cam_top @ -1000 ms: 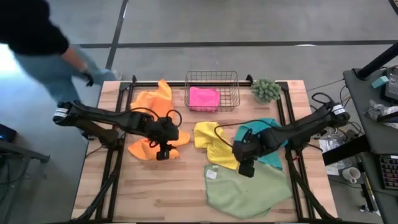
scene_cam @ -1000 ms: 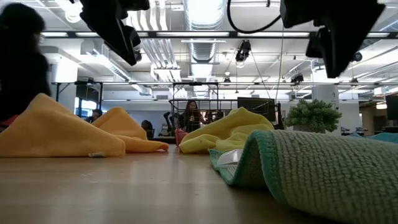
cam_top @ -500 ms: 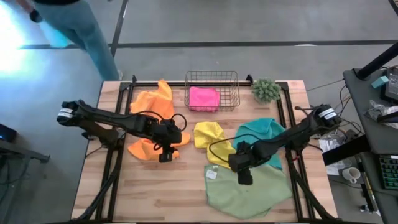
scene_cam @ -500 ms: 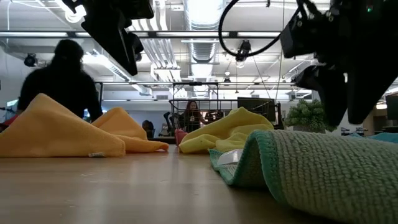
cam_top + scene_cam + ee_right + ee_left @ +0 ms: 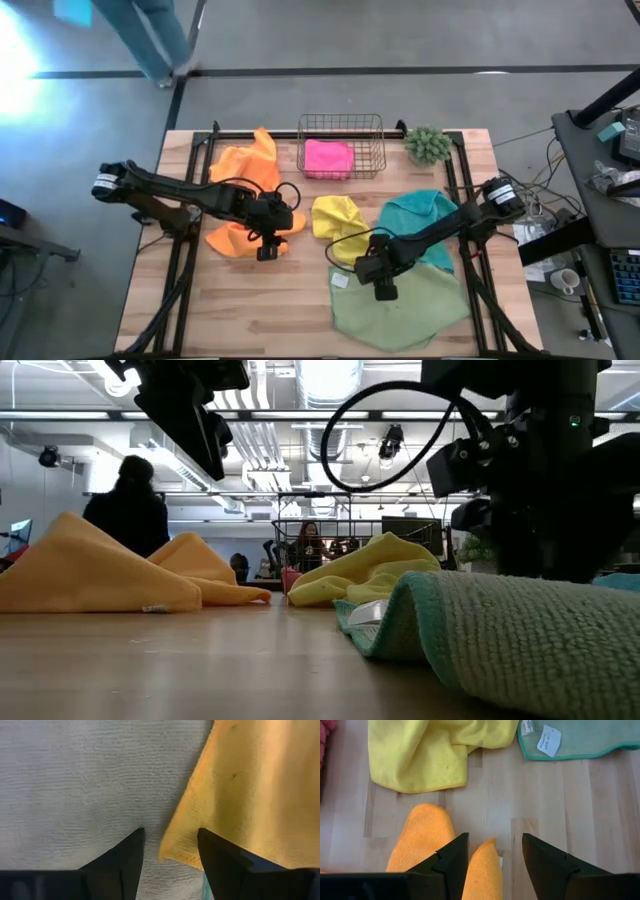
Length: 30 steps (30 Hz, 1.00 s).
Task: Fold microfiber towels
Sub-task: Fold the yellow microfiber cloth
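Observation:
Two orange towels (image 5: pixel 243 175) lie crumpled at the table's left, and a yellow towel (image 5: pixel 338 222) lies at the middle. A teal towel (image 5: pixel 428 222) lies to its right. The larger light green towel (image 5: pixel 405 305) with its white tag (image 5: pixel 549 740) is spread at the near right. A pink towel (image 5: pixel 328 158) lies in the wire basket. My left gripper (image 5: pixel 265 250) is open, high above an orange towel's near corner (image 5: pixel 479 865). My right gripper (image 5: pixel 383 290) is open and low over the green towel (image 5: pixel 75 785). Its fingers stand on either side of the yellow towel's corner (image 5: pixel 172 851). My right gripper points down at the yellow towel's corner (image 5: pixel 172 851), which lies on the light green towel. In the low view the green towel's ridge (image 5: pixel 480 620) hides the fingertips. I cannot tell whether they touch either cloth.
A wire basket (image 5: pixel 340 122) stands at the far middle and a small green plant (image 5: pixel 428 145) at the far right. Bare wood (image 5: pixel 230 300) shows at the near left. A person (image 5: pixel 135 520) stands in the room behind the table.
My right gripper has moved toward the table's near edge and a little left, and has come down over the green towel beside the yellow towel's corner. The person at the table's far left has walked away.

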### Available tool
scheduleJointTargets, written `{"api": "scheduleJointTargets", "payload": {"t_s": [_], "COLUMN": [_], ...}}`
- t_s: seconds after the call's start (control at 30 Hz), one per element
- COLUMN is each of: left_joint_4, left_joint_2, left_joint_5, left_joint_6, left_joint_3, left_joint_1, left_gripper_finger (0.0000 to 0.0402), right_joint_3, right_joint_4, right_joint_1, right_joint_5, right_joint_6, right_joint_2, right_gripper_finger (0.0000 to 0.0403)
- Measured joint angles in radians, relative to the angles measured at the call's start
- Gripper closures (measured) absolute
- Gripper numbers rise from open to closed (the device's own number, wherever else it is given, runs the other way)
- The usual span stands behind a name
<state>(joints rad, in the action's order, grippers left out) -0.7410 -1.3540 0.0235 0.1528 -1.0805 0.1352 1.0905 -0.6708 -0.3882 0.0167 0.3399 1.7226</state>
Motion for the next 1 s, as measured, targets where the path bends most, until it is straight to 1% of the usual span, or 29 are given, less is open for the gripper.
{"api": "scheduleJointTargets", "payload": {"t_s": [0.1,0.33,0.5,0.67,0.93,1.0], "left_joint_4": [0.0,0.0,0.0,0.0,0.0,0.0], "left_joint_2": [0.0,0.0,0.0,0.0,0.0,0.0], "left_joint_5": [0.0,0.0,-0.001,-0.002,-0.003,-0.003], "left_joint_6": [0.0,0.001,0.001,0.001,0.0,0.0], "left_joint_3": [0.0,0.0,0.0,0.0,0.0,0.0], "left_joint_1": [0.0,0.0,0.0,0.0,0.0,0.0], "left_gripper_finger": [0.0233,0.0233,0.0233,0.0233,0.0233,0.0233], "right_joint_3": [0.008,-0.006,-0.015,-0.015,-0.015,-0.015], "right_joint_4": [-0.002,-0.022,-0.029,-0.035,-0.036,-0.04], "right_joint_1": [0.0,0.001,0.001,0.003,0.002,0.002], "right_joint_5": [0.033,0.046,0.069,0.138,0.135,0.133], "right_joint_6": [0.0,0.008,0.016,0.045,0.054,0.057], "right_joint_2": [-0.001,-0.015,-0.012,-0.012,-0.018,-0.025], "right_gripper_finger": [0.0227,0.0228,0.0247,0.0285,0.0375,0.0389]}}
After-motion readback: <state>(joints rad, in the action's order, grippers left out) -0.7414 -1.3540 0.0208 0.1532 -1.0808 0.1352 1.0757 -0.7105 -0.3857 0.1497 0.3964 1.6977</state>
